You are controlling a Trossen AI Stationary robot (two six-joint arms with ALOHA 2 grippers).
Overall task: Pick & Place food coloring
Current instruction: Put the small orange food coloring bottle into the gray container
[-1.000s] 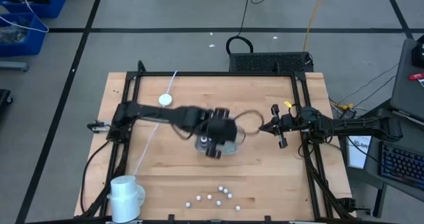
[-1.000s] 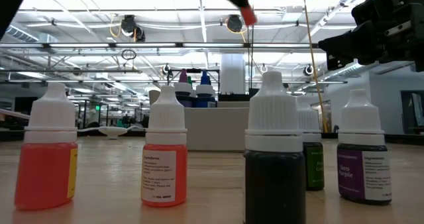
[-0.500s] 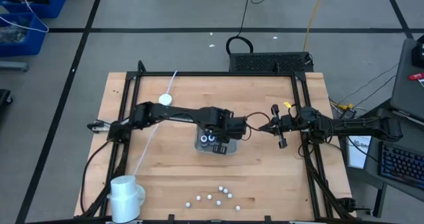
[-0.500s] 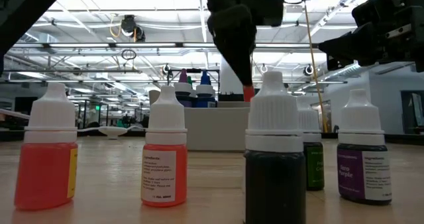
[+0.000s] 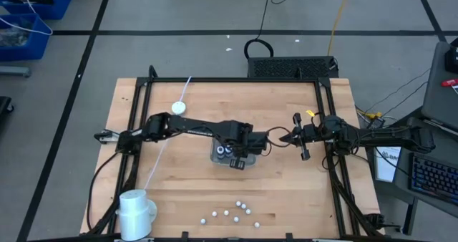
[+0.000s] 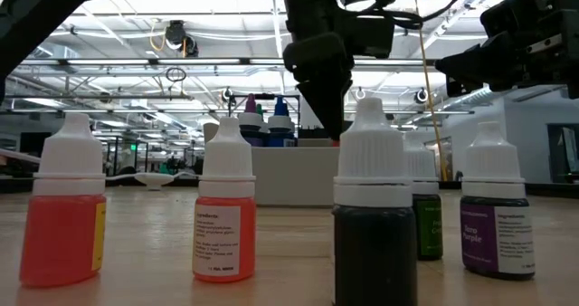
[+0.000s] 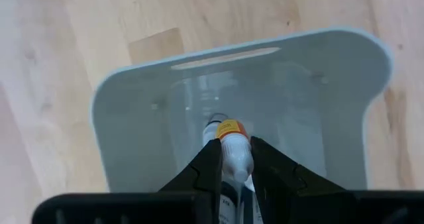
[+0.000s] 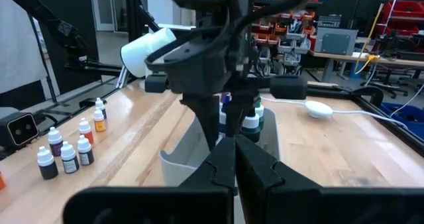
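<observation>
1. The left gripper hangs over the grey tray mid-worktop, its fingers pinching a food coloring bottle with an orange body.
2. The right gripper waits near the worktop's right edge, fingers pressed together.
3. More bottles stand grouped near the front edge.

Left end effector clamped, pointing down; right end effector apparently closed.

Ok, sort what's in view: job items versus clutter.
Job: left gripper, shut on an orange-bodied bottle; grey tray under it; loose bottles on the table.
Clutter: white roll; white puck with cord; right gripper, shut, waiting.
</observation>
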